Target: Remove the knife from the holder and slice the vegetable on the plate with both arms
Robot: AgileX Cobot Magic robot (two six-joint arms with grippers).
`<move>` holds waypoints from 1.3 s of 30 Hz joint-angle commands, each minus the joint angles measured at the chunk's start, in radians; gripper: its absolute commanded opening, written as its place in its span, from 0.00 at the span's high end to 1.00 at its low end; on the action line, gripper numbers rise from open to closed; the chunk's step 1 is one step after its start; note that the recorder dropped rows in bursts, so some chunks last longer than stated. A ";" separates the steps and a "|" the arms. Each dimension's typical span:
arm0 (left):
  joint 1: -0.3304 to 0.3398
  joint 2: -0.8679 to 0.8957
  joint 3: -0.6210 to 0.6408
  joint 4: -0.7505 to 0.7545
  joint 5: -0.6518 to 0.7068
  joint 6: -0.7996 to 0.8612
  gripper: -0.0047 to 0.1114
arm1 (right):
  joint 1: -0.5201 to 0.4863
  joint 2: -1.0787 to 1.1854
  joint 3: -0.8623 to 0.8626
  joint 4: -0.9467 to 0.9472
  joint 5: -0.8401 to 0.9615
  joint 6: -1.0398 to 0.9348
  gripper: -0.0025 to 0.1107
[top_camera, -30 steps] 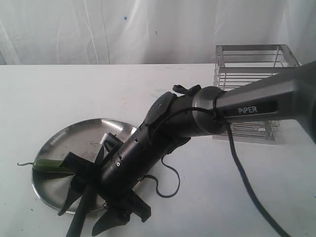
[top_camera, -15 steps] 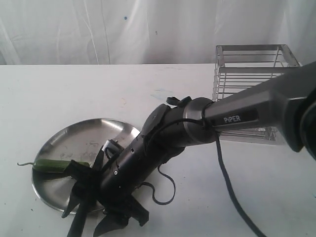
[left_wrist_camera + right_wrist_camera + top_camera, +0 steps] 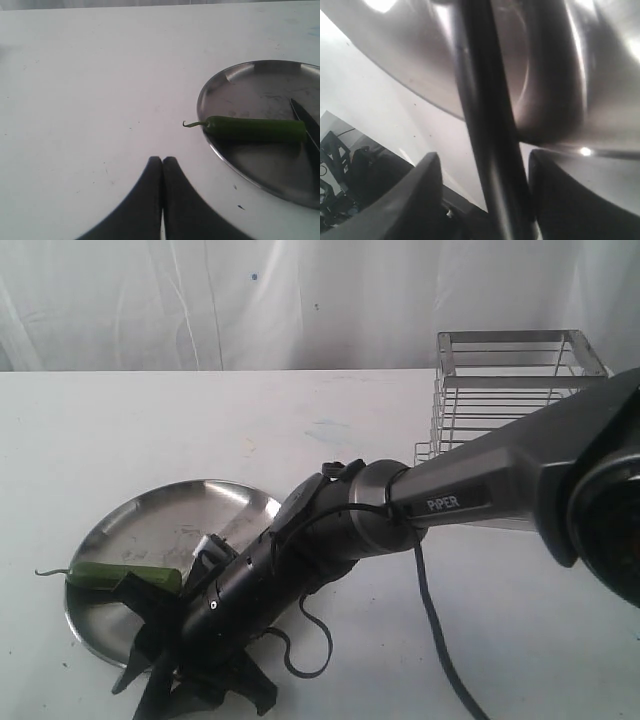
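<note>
One white table (image 3: 150, 420), faintly scuffed and stained, fills the scene. A pale creased curtain (image 3: 200, 300) hangs behind it.

At the left, the pepper (image 3: 120, 576) lies on the plate (image 3: 180, 488), its thin stem curling out over the left rim. The knife (image 3: 306, 120) rests on the plate too, with its dark blade at the pepper's blunt end. I cannot tell whether the two touch.

The right gripper (image 3: 185, 692) reaches across to the plate's near edge. Its jaws are spread on either side of the black handle, with a gap showing on one side, so it is not clamped. Its arm (image 3: 480, 490), marked "PiPER", runs up to the right with a cable (image 3: 435, 640) trailing below. The arm covers the plate's right part. Far right, the holder (image 3: 510, 370) stands upright, its lower front hidden behind the arm.

The left gripper (image 3: 162, 172) shows only in its own wrist view. Its fingers are pressed together on nothing, above bare table and apart from the plate.

The handle's end is cut off at the exterior view's bottom edge. The right wrist view is blurred, with the steel and handle smeared.
</note>
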 commanded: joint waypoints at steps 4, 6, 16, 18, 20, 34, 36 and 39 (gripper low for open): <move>-0.007 -0.005 0.002 -0.004 -0.001 0.000 0.96 | 0.002 0.014 0.005 -0.012 -0.024 -0.016 0.98; -0.007 -0.005 0.002 -0.004 -0.001 0.000 0.96 | 0.002 0.011 0.005 -0.011 -0.029 -0.016 0.98; -0.007 -0.005 0.002 -0.004 -0.001 0.000 0.96 | 0.002 -0.158 0.005 -0.238 -0.031 -0.045 0.98; -0.007 -0.005 0.002 -0.004 -0.001 0.000 0.96 | 0.002 -0.214 0.005 -0.422 0.020 -0.038 0.98; -0.007 -0.005 0.002 -0.004 -0.001 0.000 0.96 | 0.002 -0.316 0.005 -0.684 0.053 -0.008 0.98; -0.007 -0.005 0.002 -0.004 -0.001 0.000 0.96 | 0.000 -0.550 0.005 -1.099 0.450 -0.217 0.98; -0.007 -0.005 0.002 -0.001 -0.001 0.031 0.96 | 0.000 -0.548 0.005 -1.093 0.450 -0.217 0.98; -0.007 -0.005 0.002 -0.001 -0.001 0.053 0.96 | 0.000 -0.544 0.005 -1.089 0.417 -0.217 0.98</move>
